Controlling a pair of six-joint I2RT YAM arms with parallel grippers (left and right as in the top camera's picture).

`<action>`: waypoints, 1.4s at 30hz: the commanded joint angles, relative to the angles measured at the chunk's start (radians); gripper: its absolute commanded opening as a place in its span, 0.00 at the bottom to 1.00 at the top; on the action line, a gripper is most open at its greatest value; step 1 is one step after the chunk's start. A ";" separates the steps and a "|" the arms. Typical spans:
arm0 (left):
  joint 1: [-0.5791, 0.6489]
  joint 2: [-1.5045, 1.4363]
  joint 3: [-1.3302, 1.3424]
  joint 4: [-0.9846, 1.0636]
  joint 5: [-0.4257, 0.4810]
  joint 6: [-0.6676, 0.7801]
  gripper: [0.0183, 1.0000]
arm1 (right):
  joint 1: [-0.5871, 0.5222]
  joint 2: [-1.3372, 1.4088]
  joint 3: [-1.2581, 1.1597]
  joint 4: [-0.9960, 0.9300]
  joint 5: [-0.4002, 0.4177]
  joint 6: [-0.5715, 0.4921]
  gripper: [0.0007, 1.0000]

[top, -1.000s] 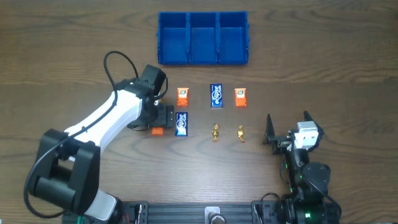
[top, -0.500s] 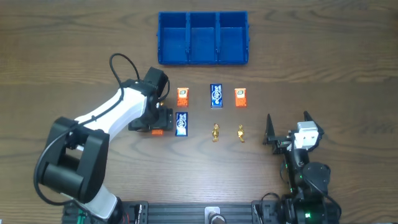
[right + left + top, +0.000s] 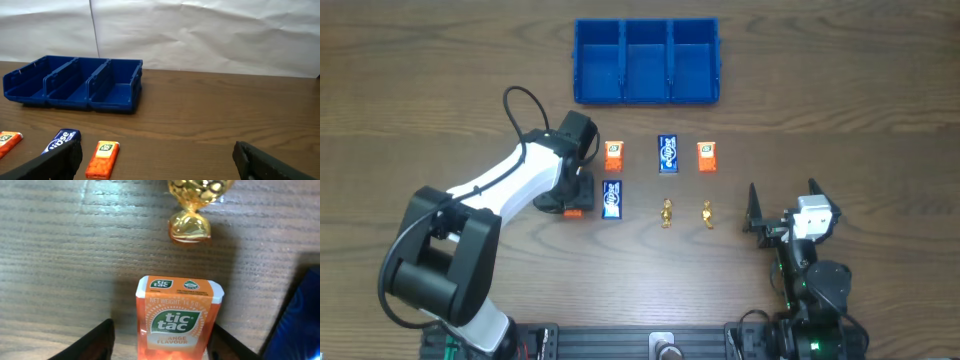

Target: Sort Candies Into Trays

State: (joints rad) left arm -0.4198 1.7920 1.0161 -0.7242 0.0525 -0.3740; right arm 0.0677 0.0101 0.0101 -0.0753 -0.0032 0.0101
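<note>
Candies lie loose on the wooden table (image 3: pixel 880 120), and the largest thing, the blue tray (image 3: pixel 646 97) with three open compartments, is found well beyond the left pincer (image 3: pixel 161 326) and far ahead of the right pincer (image 3: pixel 156 150). Next in size, a blue pack (image 3: pixel 612 198) is seen just beside the left pincer and a second blue pack (image 3: pixel 667 153) farther off. An orange box (image 3: pixel 177 317) is straddled by the left pincer, whose fingers are held apart with a gap on either side, so nothing is clamped yet. The right pincer is likewise spread wide and empty. A second orange box (image 3: pixel 613 155) and a third orange box (image 3: pixel 707 156) lie nearer the tray. The straddled box is judged light, rigid and glossy, so it is best taken across its long flanks near the middle, firmly enough that it cannot slip. Smallest are three gold sweets (image 3: pixel 666 212), judged crinkly and easily crushed. The gaps at the box's flanks are disclosed by the left wrist view, while the top view has them masked by the arm. The tray's wall height is conveyed by the right wrist view, the whole layout by the top view.
</note>
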 commanded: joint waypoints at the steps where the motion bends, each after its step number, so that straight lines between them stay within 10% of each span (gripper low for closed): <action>1: 0.000 0.014 0.007 0.006 -0.009 -0.013 0.45 | -0.002 -0.007 -0.002 -0.006 0.009 -0.011 1.00; 18: -0.013 -0.107 0.140 0.025 -0.002 -0.115 0.31 | -0.002 -0.007 -0.002 -0.006 0.009 -0.011 1.00; 27: -0.026 0.018 0.703 -0.193 -0.140 -0.108 0.31 | -0.002 -0.007 -0.002 -0.006 0.009 -0.012 1.00; 42: 0.069 0.663 1.564 -0.464 -0.102 0.017 0.31 | -0.002 -0.007 -0.002 -0.006 0.009 -0.011 1.00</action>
State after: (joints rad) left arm -0.3801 2.4161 2.4916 -1.1790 -0.0586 -0.3927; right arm 0.0677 0.0105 0.0101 -0.0757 -0.0032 0.0101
